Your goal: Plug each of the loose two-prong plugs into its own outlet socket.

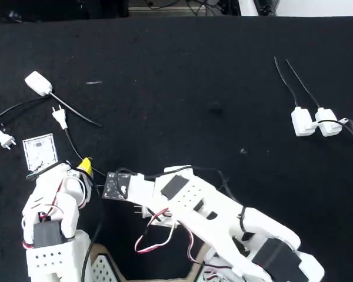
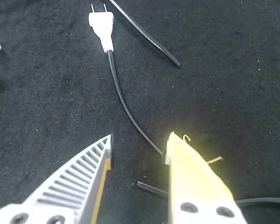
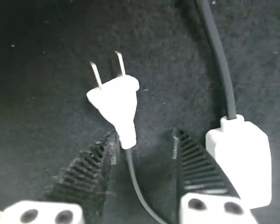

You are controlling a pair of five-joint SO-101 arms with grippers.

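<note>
The left claw [image 2: 139, 140] hangs partly open and empty over the bench [image 1: 194, 76], astride the black cord [image 2: 123, 105] of a white plug [image 1: 60, 116] at the high view's left. The right claw [image 3: 143, 137] is open too. Its fingers flank a second plug [image 3: 115, 100] without clamping it, just beside a white socket block [image 3: 240, 158].

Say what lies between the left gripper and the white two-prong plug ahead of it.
In the left wrist view, a black cord curves over the mat from the white two-prong plug to the left gripper.
</note>
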